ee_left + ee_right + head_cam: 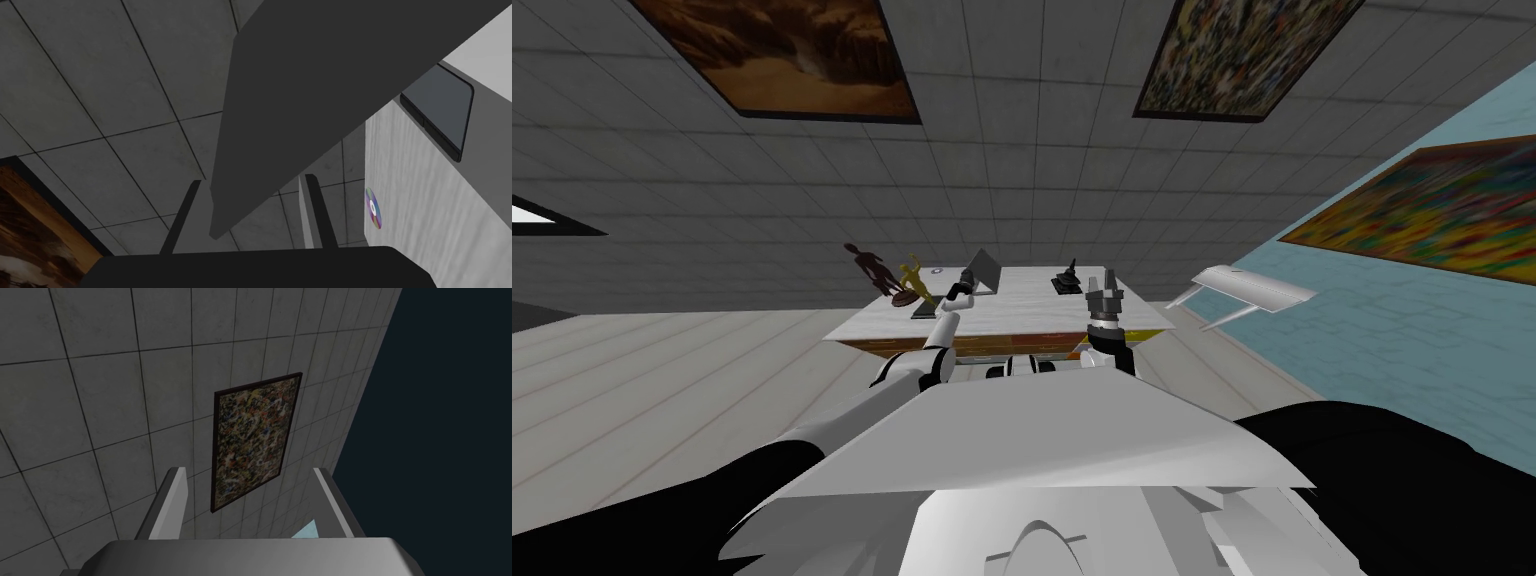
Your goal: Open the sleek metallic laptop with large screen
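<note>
A grey laptop [984, 268] stands on the white table top [1032, 312], its lid raised partway. My left gripper [961, 291] is at the lid's near edge. In the left wrist view the dark lid [320, 75] slants across, and one corner of it lies between the open fingers of that gripper [252, 182], close to one finger [186, 215]. The laptop's light base with its dark trackpad [440, 115] shows beyond the lid. My right gripper [1104, 276] is held upright above the table's right part, open and holding nothing [250, 470].
A dark figurine [869, 268] and a gold one [910, 281] stand at the table's left end. A shiny disc [373, 215] lies beside the laptop. A small dark object [1068, 278] sits right of the laptop. A white model plane [1257, 290] is off the right end.
</note>
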